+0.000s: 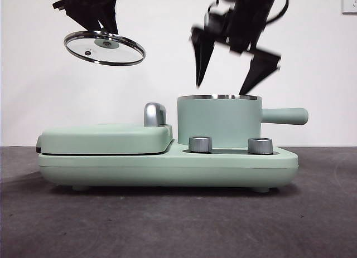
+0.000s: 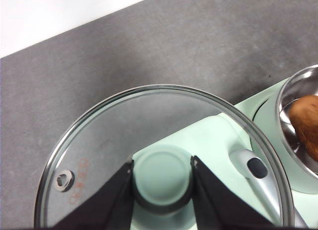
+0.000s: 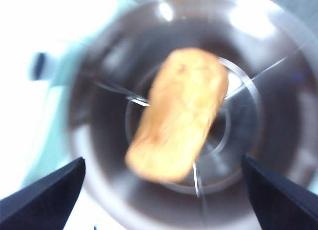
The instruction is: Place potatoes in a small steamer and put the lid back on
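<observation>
The mint-green small steamer (image 1: 219,121) stands on the right of the appliance base, its side handle pointing right. The orange-brown potato (image 3: 176,135) lies inside its steel bowl; it also shows in the left wrist view (image 2: 307,123). My right gripper (image 1: 234,74) hangs just above the steamer's rim, jaws wide open and empty. My left gripper (image 2: 163,190) is shut on the mint knob (image 2: 163,178) of the glass lid (image 1: 104,47), holding it tilted in the air up and left of the steamer, above the griddle cover.
The flat mint griddle cover (image 1: 106,138) with a silver latch handle (image 1: 154,114) sits left of the steamer. Two silver dials (image 1: 200,144) are on the base's front. The dark grey table (image 1: 167,224) runs in front.
</observation>
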Tool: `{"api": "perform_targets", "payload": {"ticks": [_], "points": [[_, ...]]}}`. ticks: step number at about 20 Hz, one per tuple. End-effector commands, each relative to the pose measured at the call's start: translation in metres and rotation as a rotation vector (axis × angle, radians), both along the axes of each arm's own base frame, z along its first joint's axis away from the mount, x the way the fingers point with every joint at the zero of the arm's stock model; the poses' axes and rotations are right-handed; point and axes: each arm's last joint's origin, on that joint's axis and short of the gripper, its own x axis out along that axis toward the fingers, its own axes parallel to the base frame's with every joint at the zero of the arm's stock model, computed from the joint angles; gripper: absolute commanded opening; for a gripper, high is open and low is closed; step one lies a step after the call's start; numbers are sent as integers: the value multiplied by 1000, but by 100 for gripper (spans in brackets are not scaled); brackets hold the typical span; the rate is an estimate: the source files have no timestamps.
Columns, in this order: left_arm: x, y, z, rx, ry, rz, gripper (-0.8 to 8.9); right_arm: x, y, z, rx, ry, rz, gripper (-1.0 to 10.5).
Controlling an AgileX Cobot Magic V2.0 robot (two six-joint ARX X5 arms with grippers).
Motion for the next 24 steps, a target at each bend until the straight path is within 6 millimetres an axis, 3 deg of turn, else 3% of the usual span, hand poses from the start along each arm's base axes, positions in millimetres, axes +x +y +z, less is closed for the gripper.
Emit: {"api": "perform_targets", "payload": {"ticks": [1,8,13,19,24], "points": [[-6,-5,15,-29,-58,-15,15,-19,-6,35,4,-86,59,496],[-16,-35,16,-36,-57,-94,15,-102,-45,102,-86,-152,101,486],[-29,-72,13,-41,-62,-192,15,-156,-69,123,-86,-183,93,486],[-47,-126,3,-47,-62,-372,15,-228,-101,112,-55,-260,86,486],[-51,-159,-10,-52,-78,-471,15,-277,-123,77,40,-409,32,486]]}}
